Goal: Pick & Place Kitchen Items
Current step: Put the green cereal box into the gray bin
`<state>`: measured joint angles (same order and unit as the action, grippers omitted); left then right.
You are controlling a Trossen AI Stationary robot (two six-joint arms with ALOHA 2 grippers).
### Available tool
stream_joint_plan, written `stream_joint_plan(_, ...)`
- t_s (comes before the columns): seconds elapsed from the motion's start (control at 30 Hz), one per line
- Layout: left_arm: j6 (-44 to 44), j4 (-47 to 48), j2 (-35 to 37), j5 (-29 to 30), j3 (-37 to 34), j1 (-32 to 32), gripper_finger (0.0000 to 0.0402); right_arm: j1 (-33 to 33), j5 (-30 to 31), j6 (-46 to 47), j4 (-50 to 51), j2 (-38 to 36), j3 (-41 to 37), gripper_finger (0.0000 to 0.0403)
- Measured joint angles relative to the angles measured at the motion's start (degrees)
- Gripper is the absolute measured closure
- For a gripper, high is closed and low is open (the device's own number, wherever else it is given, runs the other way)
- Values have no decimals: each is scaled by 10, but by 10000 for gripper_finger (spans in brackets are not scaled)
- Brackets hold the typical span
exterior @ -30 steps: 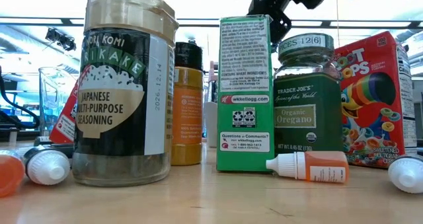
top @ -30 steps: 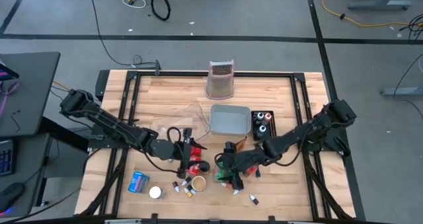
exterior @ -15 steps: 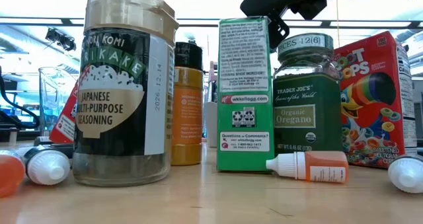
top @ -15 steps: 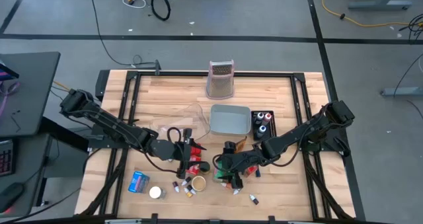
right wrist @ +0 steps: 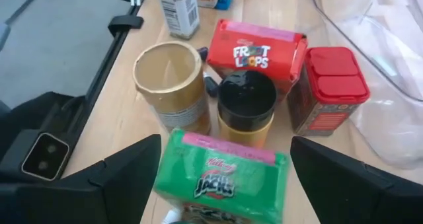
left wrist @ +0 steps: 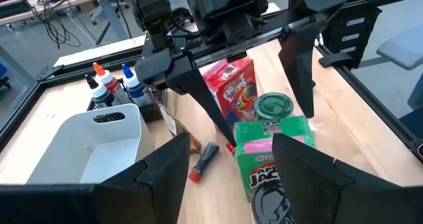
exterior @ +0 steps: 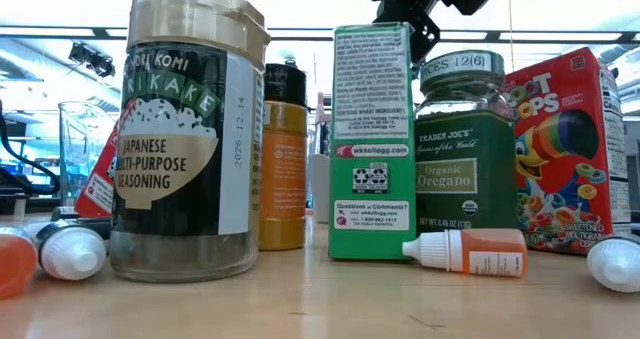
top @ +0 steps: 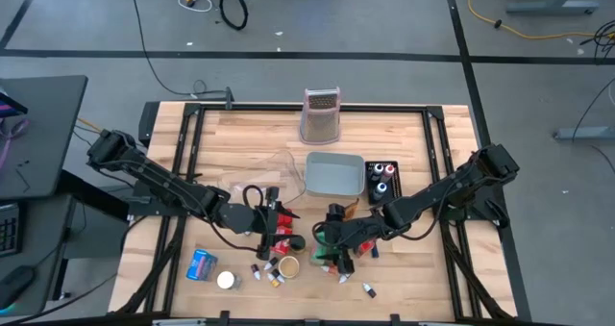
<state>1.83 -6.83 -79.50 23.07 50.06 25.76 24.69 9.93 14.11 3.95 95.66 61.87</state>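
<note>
Right hand (top: 333, 252) low over the cluster of goods near the front edge of the tabletop (top: 250, 134), a little right of the middle. Fingers spread wide, one on each side of the green box (right wrist: 221, 178), not pressing it; nothing held. Seen the same way from the left wrist: two dark fingers (left wrist: 301, 65) standing apart above the green box (left wrist: 274, 151).

Left hand (top: 270, 232) just to the left of the same cluster, pointing toward the right hand, fingers partly open, empty as far as visible.

Packed close around the green box (exterior: 372, 139): oregano jar (exterior: 467, 149) touching it on one side, Froot Loops box (exterior: 565, 149) beside the jar, orange bottle with black cap (exterior: 284, 159) behind, big seasoning jar (exterior: 190, 129) nearest the front edge. Small orange dropper bottle (exterior: 465, 252) lying flat in front of the oregano jar. Red-lid tin (right wrist: 328, 88) beside the Froot Loops box (right wrist: 254, 52).

Blue packet (top: 201, 265) and white lid (top: 226, 280) toward the front left corner, apart from the cluster. Grey tray (top: 335, 173) at the centre, grater (top: 321, 115) upright at the back edge.
</note>
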Motion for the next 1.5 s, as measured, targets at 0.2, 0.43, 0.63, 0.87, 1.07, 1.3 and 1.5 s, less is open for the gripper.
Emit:
stream_joint_plan(0.2,-16,1,0,0,0,0,177,0,-6,17,-3,0,0,55)
stream_joint_plan(0.43,-15,1,0,0,0,0,177,0,-44,13,-8,-1,0,55)
stream_joint_plan(0.63,-14,1,0,0,0,0,177,-3,-45,9,12,-1,0,55)
stream_joint_plan(0.87,-14,1,0,0,0,0,177,-19,-34,15,0,-1,0,55)
stream_joint_plan(1.07,-16,1,0,0,0,0,177,-21,-29,5,-1,-1,0,55)
stream_joint_plan(1.3,-16,1,0,0,0,0,177,-19,-36,-65,53,-2,0,55)
stream_joint_plan(1.5,-16,1,0,0,0,0,177,-14,-58,-313,36,-5,1,55)
